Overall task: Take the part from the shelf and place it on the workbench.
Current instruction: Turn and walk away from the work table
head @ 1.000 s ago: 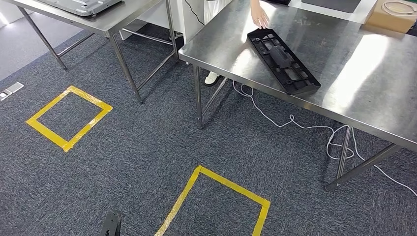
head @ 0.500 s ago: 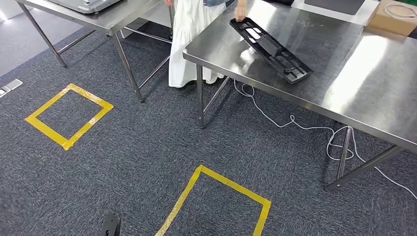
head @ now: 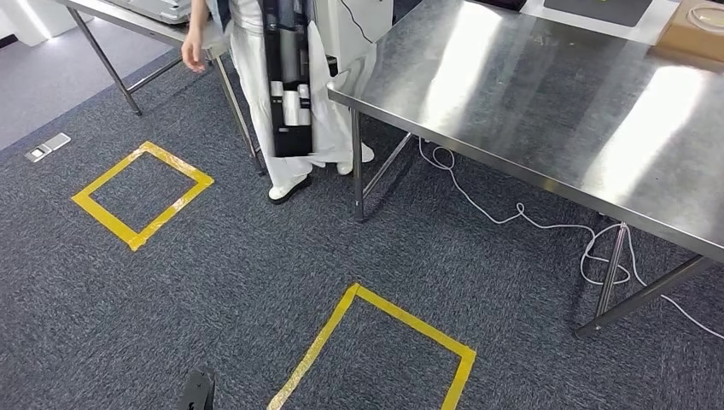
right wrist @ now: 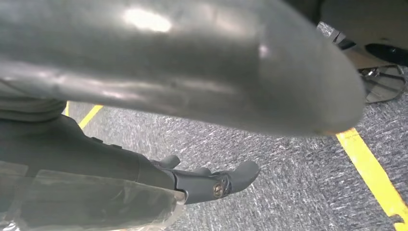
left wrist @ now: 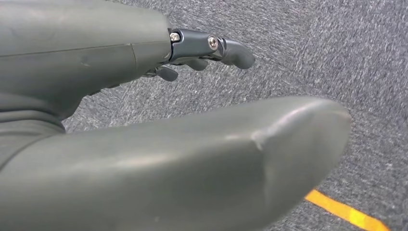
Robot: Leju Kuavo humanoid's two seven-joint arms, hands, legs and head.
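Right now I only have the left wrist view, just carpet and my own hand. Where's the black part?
Observer: With a person, who has the black part upright against their body, by the workbench corner.
Operator: Anything on the workbench?
Observer: A cardboard box at its far right corner.
Operator: And my right hand?
Observer: The right hand holds nothing, fingers apart, over carpet near yellow tape.
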